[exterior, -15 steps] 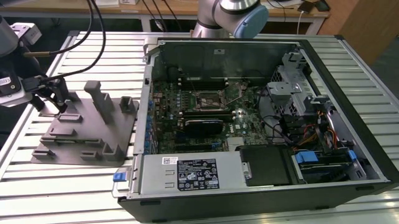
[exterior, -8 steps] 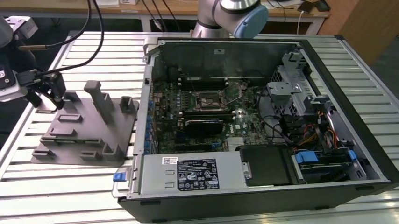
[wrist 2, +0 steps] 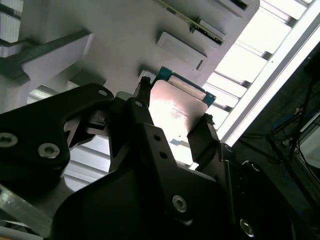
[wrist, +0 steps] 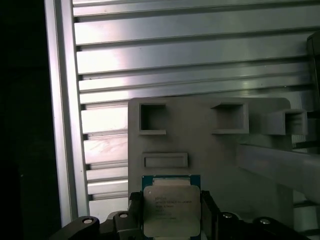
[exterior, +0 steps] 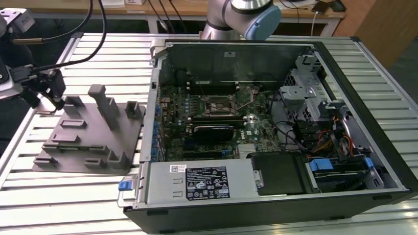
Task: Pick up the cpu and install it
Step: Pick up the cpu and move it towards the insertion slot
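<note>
A slotted aluminium table (exterior: 78, 196) carries everything, and the exterior view takes in a wooden desk (exterior: 196, 9) and hanging black cables (exterior: 98, 29) behind it. A large black computer case (exterior: 274, 215) lies open on the table. Its green motherboard (exterior: 216, 122) is exposed, with a square black-framed socket (exterior: 218, 104) near the middle and a silver power supply box with a white label (exterior: 196, 183) along the near side. Just beside the case, toward the exterior view's left, sits a flat grey plastic fixture plate (exterior: 85, 142) with upright posts and shallow rectangular pockets. The grey robot arm (exterior: 242, 14) rises behind the case, and its black gripper (exterior: 49, 90) hangs over the plate's far corner at the exterior view's left. In both wrist views the gripper's fingers (wrist: 207, 210) are clamped on opposite edges of the cpu (wrist: 171, 207), a small flat square chip with a shiny silver metal lid, faint print and a thin green rim. The first wrist view faces the lid squarely, with the plate's pockets and the table slats beyond. The second wrist view catches the lid at a slant, bright with glare, and shows dark floor past the table edge. The chip does not touch the plate.
</note>
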`<move>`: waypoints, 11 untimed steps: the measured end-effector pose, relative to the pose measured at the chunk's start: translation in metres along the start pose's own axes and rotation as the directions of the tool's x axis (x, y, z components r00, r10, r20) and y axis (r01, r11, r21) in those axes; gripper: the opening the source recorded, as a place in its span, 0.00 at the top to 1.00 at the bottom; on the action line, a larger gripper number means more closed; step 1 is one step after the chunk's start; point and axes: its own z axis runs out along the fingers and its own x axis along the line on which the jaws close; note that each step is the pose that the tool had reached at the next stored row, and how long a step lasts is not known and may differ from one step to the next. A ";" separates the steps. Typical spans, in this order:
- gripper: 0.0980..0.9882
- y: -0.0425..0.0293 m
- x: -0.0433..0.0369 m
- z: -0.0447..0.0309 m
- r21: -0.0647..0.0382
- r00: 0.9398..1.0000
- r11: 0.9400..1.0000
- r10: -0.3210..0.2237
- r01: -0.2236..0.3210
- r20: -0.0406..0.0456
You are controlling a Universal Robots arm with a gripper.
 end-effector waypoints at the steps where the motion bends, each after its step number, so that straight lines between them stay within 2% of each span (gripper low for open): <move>1: 0.50 0.0001 -0.0001 -0.0019 0.000 1.000 1.000 0.000 0.000 0.001; 11: 0.50 0.0011 -0.0006 -0.0201 -0.001 1.000 1.000 0.000 0.000 0.006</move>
